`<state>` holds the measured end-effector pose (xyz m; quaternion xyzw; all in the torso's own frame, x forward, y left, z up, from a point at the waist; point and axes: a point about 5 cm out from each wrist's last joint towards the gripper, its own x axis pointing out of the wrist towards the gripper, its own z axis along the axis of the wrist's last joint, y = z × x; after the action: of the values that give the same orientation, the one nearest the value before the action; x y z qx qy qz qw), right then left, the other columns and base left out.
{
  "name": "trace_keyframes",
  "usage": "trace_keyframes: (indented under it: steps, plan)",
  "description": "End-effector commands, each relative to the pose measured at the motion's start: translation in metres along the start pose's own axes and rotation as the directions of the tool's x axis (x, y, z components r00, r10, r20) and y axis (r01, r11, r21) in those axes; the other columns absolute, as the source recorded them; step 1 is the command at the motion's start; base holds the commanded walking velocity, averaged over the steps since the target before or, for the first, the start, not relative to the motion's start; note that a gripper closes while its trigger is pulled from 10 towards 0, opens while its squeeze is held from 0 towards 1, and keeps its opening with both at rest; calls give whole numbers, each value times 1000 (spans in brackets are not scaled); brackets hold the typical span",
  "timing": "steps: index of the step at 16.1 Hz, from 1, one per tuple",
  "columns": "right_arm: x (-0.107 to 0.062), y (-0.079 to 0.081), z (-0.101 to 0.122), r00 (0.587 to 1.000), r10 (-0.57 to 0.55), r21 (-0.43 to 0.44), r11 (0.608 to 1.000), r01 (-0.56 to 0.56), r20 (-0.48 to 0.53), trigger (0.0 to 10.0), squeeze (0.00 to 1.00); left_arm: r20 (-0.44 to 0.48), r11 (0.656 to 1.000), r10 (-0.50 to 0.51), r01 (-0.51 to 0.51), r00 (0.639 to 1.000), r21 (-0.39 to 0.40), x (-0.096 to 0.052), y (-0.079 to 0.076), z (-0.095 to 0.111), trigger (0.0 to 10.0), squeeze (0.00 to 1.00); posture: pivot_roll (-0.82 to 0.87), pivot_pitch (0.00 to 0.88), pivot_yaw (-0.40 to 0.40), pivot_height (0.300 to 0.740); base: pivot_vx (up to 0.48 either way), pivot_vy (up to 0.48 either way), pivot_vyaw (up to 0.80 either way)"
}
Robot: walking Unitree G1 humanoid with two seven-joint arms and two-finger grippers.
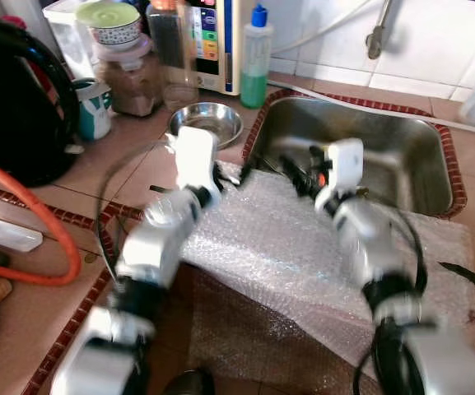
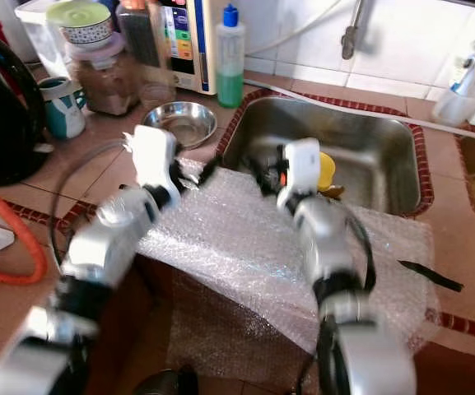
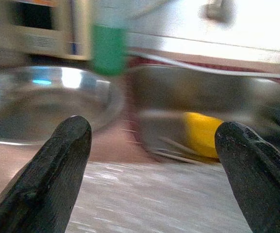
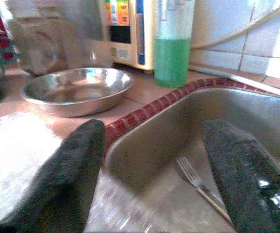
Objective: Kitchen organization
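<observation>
1. left gripper (image 1: 235, 174): i have it over the far edge of the bubble wrap (image 1: 286, 255), pointing toward the sink (image 1: 435, 164). fingers spread wide, nothing between them.
2. right gripper (image 1: 296, 169): i have it at the near rim of the sink, just over the basin. fingers wide apart, empty.
3. bubble wrap: one sheet draped over the counter's front edge, lying under both arms.
4. steel bowl (image 1: 206, 123): on the tiled counter just beside the sink's left rim, upright, looks empty.
5. fork (image 4: 198, 182): lying flat on the sink floor, ahead of my right gripper.
6. yellow item (image 2: 326, 171): in the sink beyond the right wrist; too blurred to name.
7. green soap bottle (image 1: 256, 58): upright behind the bowl, against the wall.
8. step in hand, my reading: approach only, nothing grasped yet. the right arm seems aimed at the sink contents, most likely the fork.
9. next move calls for: lowering the right gripper into the basin, lining the fingers across the fork's handle, and closing low, since it lies flat on the steel.
</observation>
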<state>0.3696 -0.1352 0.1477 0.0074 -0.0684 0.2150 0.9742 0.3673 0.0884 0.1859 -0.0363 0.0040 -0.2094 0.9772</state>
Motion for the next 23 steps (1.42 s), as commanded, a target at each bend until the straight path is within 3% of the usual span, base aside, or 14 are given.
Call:
trace_keyframes:
  steps: [1,4,5,6,8,12,15,18,20,21,22,23]
  plan:
    - [-1,2,10,999,16,4,1000,-16,43,10000,1000,-2,999,43,-43,999,32,3,7,1,10000,1000,46,104,50,740,0,0,0]
    - [-31,34,15,993,97,38,994,-100,74,10000,1000,6,951,270,-268,963,155,12,54,14,10000,1000,10,107,58,740,0,0,0]
    - [-38,43,18,989,126,50,990,-130,73,10000,1000,-23,924,351,-342,936,172,11,67,12,10000,0,-13,107,60,740,0,0,0]
    - [-42,49,20,988,135,73,987,-140,73,10000,1000,-56,892,431,-416,901,176,7,81,9,10000,0,-20,107,61,740,0,0,0]
    - [-53,58,25,989,138,83,986,-142,51,10000,1000,-73,861,491,-472,868,188,4,95,9,10000,0,-36,104,62,740,0,0,0]
    - [-67,79,25,988,157,117,981,-157,10,10000,1000,-95,831,553,-540,828,136,1,110,18,10000,0,-59,107,72,740,0,0,0]
    - [-71,86,27,988,155,133,979,-152,-12,10000,1000,-51,835,551,-550,833,29,5,110,33,10000,0,-63,110,75,740,0,0,0]
    - [-74,90,28,987,156,142,978,-152,-23,10000,1000,-67,846,533,-533,844,13,9,104,32,10000,0,-77,116,78,740,0,0,0]
    - [-74,90,32,987,156,144,978,-151,-23,10000,1000,-104,874,484,-486,869,7,16,89,22,10000,0,-81,117,77,740,0,0,0]
    - [-74,90,33,988,151,148,978,-146,-24,10000,961,-107,891,450,-454,886,-9,20,81,19,10000,0,-83,116,75,740,0,0,0]
    - [-73,89,33,989,146,152,978,-140,-27,10000,808,-115,897,435,-441,893,-39,22,75,17,10000,0,-83,116,75,740,0,0,0]
    - [-72,89,34,989,145,152,978,-139,-29,10000,808,-111,904,421,-427,900,-30,24,71,17,10000,0,-83,116,75,740,0,0,-800]
